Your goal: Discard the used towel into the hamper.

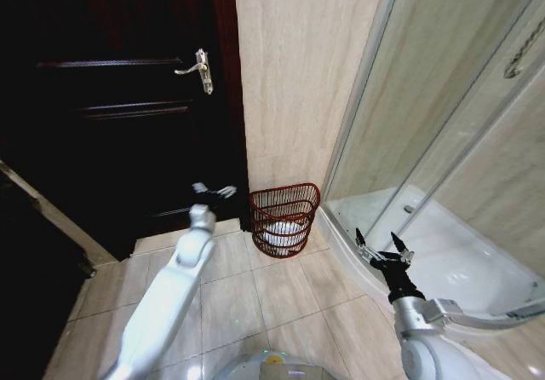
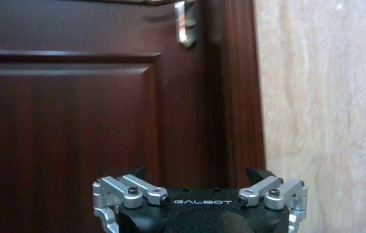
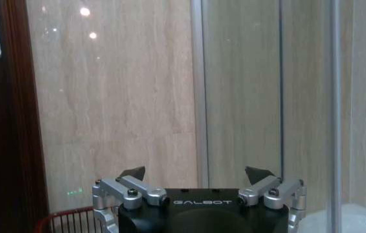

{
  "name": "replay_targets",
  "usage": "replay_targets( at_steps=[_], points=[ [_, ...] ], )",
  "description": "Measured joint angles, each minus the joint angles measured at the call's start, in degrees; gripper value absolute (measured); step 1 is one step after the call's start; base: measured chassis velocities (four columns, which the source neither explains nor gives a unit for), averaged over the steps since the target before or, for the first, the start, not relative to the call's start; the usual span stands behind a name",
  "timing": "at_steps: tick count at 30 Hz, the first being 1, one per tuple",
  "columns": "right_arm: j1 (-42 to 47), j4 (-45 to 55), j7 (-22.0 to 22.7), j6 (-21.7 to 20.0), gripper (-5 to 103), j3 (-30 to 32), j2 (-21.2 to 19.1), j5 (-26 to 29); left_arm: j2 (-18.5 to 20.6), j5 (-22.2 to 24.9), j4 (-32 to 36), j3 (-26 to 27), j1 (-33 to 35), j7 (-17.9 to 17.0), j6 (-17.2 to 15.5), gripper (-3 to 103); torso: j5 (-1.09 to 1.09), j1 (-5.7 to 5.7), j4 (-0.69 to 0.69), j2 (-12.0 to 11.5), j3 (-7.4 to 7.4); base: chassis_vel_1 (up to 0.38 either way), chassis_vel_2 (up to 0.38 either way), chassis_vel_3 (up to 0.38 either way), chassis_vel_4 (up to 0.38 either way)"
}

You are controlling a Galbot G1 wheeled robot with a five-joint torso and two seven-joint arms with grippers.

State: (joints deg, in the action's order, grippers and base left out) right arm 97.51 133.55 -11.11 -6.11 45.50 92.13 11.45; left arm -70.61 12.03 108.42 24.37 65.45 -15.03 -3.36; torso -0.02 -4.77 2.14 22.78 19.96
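1. Head view: your left gripper (image 1: 214, 191) hangs spread and empty before the dark door (image 1: 111, 116); the hamper (image 1: 284, 218) stands just to its right by the tiled wall (image 1: 298, 73), a white towel (image 1: 281, 232) inside.
2. Left wrist view: that gripper (image 2: 197, 174) faces the door, handle (image 2: 184, 22) above.
3. Right wrist view: your right gripper (image 3: 196, 171) (wide apart, holding nothing) faces the shower glass (image 3: 267, 97); the hamper's rim (image 3: 66, 218) sits low beside it.
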Motion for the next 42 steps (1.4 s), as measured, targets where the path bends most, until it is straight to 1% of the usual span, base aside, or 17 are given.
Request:
replay_targets(
  at_steps=[1,2,3,4,6,10,13,15,17,19,21,23,29,36,42],
  points=[
    [0.03,-0.68,-0.16,1.13,100,-0.20,0.00,-1.20,-1.27,-0.36,2.16,3.59,6.39,1.57,2.36,100,0.01,0.00,0.01,0.00,0.00,0.000,0.000,0.000,0.000],
    [0.25,-1.08,-0.40,2.10,100,-0.49,0.00,-2.29,-2.60,-0.46,3.85,6.14,10.86,2.72,3.77,100,0.02,0.01,0.02,0.01,0.00,0.000,0.000,0.000,0.000],
    [0.39,-1.30,-0.45,2.63,100,-0.67,0.00,-2.76,-3.42,-0.40,4.67,7.14,13.19,2.70,4.57,100,0.02,0.01,0.02,0.00,0.00,0.000,0.000,0.000,0.000],
    [0.39,-1.30,-0.45,2.63,100,-0.67,0.00,-2.76,-3.42,-0.40,4.67,7.14,13.19,2.70,4.57,100,0.02,0.01,0.02,0.00,0.00,0.000,0.000,0.000,0.000],
    [0.90,-1.76,-0.44,3.95,100,-0.86,0.00,-3.96,-5.88,-0.57,5.80,8.68,17.05,2.52,6.10,100,0.01,0.01,0.01,0.00,0.00,0.000,0.000,0.000,0.000],
    [1.11,-2.47,0.23,5.60,100,-0.98,0.00,-5.89,-6.58,-0.62,7.15,9.60,19.29,2.48,6.27,100,0.03,0.00,-0.01,0.00,0.00,0.000,0.000,0.000,0.000],
    [1.23,-2.49,1.01,6.11,100,-0.99,0.00,-6.46,-6.32,-0.62,8.32,9.90,19.94,2.52,5.48,100,0.02,-0.01,-0.01,0.00,0.00,0.000,0.000,0.000,0.000],
    [1.31,-2.73,2.29,6.88,100,-1.28,0.00,-7.40,-6.97,-0.64,9.58,9.74,20.02,2.67,4.34,100,0.03,-0.01,0.00,0.00,0.00,0.000,0.000,0.000,0.000],
    [1.35,-2.80,2.56,7.16,100,-1.39,0.00,-7.72,-7.33,-0.69,9.85,9.61,19.96,2.88,4.08,100,0.02,-0.01,0.00,0.00,0.00,0.000,0.000,0.000,0.000],
    [1.58,-2.90,3.77,8.06,100,-1.91,0.00,-9.03,-8.53,-0.86,10.68,9.01,19.45,4.45,3.59,100,0.02,-0.01,0.00,0.00,0.01,0.000,0.000,0.000,0.000],
    [1.62,-2.90,3.91,8.06,100,-1.95,0.00,-9.20,-8.55,-0.87,10.79,8.87,19.41,4.84,3.59,100,0.03,-0.01,-0.01,0.00,0.01,0.000,0.000,0.000,0.000],
    [1.91,-2.63,5.26,7.57,100,-2.23,0.00,-9.72,-8.11,-0.90,11.18,8.43,19.41,6.95,3.37,100,0.03,-0.01,-0.01,-0.01,0.01,0.000,0.000,0.000,0.000],
    [2.38,-2.48,5.73,7.12,100,-2.15,0.00,-9.98,-8.12,-2.04,11.17,8.17,19.74,8.13,3.30,100,0.02,-0.01,0.01,-0.01,0.01,0.000,0.000,0.000,0.000],
    [2.37,-2.37,5.75,6.68,100,-1.85,0.00,-9.99,-8.50,-3.02,10.65,7.25,19.69,8.13,3.76,100,0.03,-0.01,0.00,-0.01,0.01,0.000,0.000,0.000,0.000],
    [2.74,-2.18,5.84,6.73,100,-1.59,0.00,-9.68,-8.08,-1.59,9.93,6.72,19.95,8.42,4.72,100,0.02,-0.01,0.01,-0.01,0.01,0.000,0.000,0.000,0.000]
  ],
)
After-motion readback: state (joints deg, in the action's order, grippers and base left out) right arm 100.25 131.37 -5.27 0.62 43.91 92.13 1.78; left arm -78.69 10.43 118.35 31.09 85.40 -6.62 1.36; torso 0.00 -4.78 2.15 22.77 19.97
